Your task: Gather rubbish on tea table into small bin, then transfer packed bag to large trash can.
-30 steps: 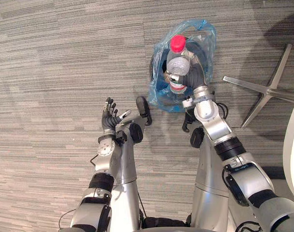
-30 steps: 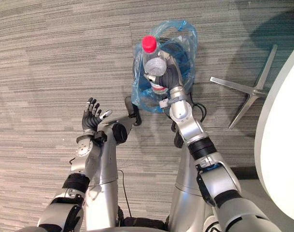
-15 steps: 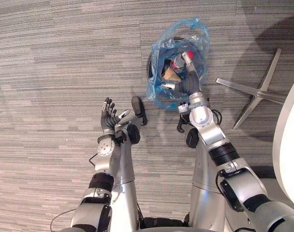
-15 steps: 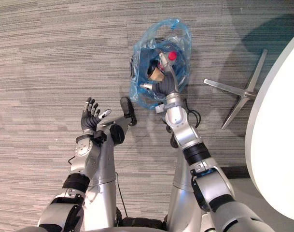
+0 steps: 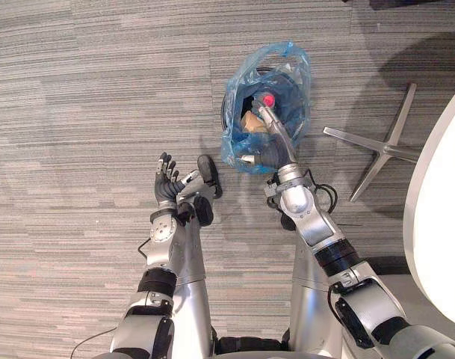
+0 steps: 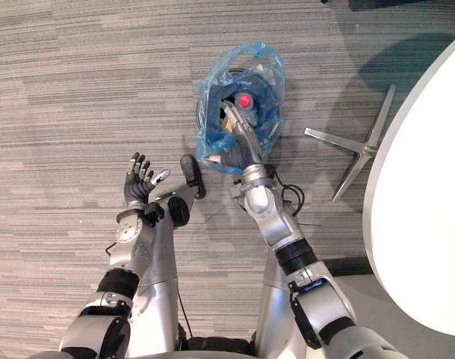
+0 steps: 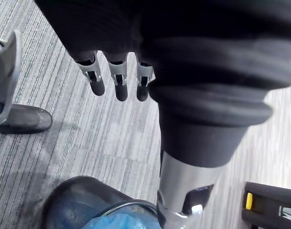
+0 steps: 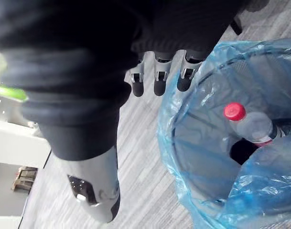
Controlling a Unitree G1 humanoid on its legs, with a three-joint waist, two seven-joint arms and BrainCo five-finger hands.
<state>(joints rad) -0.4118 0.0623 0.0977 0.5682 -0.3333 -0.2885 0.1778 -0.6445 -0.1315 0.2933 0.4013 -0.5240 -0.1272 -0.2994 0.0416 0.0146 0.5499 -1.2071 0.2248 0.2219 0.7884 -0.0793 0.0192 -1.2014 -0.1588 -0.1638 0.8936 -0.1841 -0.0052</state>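
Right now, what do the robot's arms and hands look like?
Both arms are shiny silver-grey tubes with black bands and round black joints. The left arm ends in the left hand, the right arm in the right hand. Each hand has silver fingers with dark tips, and a dark ribbed cover, like a rubber sleeve, wraps its back and wrist.

Arms: you have 2 silver-grey arms, the left arm (image 5: 171, 254) and the right arm (image 5: 314, 224), with black bands (image 5: 158, 281) at the joints.
Hands: your left hand (image 5: 166, 185) and right hand (image 5: 270, 152) have silver fingers (image 8: 158, 82) with dark tips.
Wrists: a dark ribbed cover (image 7: 212, 109) on each.
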